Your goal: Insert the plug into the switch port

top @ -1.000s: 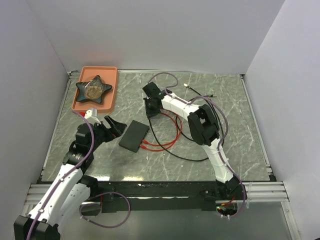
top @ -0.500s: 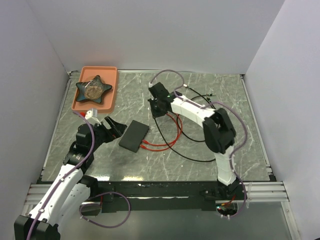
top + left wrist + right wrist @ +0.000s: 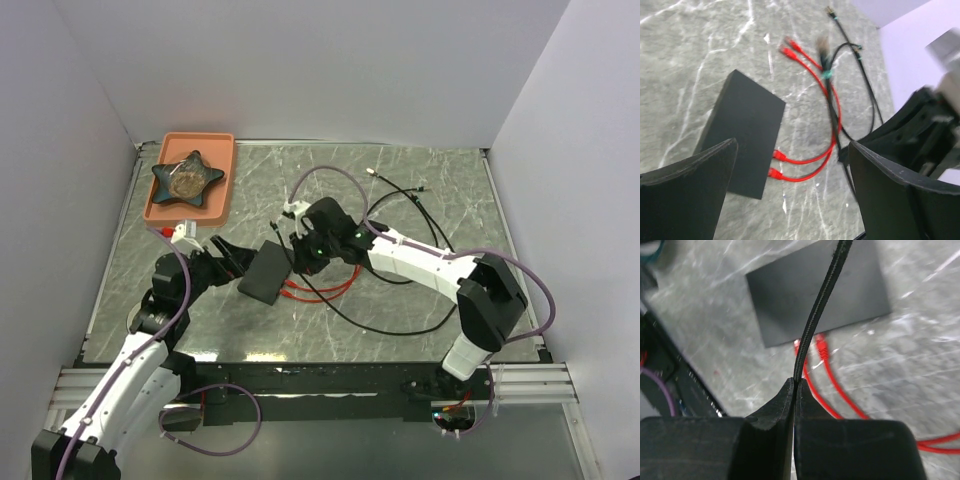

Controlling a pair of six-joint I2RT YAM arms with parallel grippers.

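Note:
The switch [image 3: 265,273] is a flat matte-black box left of the table's middle, also seen in the wrist views [image 3: 745,130] [image 3: 815,290]. Two red plugs [image 3: 776,155] sit in its sockets. My right gripper [image 3: 303,255] [image 3: 794,382] hovers at the switch's right edge, shut on a thin black cable [image 3: 815,320] that runs out over the switch. The cable's plug end is a blur in the left wrist view [image 3: 822,44]. My left gripper [image 3: 234,256] [image 3: 792,145] stands open just left of the switch, with nothing between its fingers.
An orange tray [image 3: 222,170] with a dark star-shaped dish [image 3: 186,177] sits at the back left. Red cable loops [image 3: 335,278] lie right of the switch. Loose black cables [image 3: 400,190] trail across the back right. White walls close in the table.
My right arm has swung from the back middle forward to the switch's right edge, carrying the black cable. The left arm has hardly moved.

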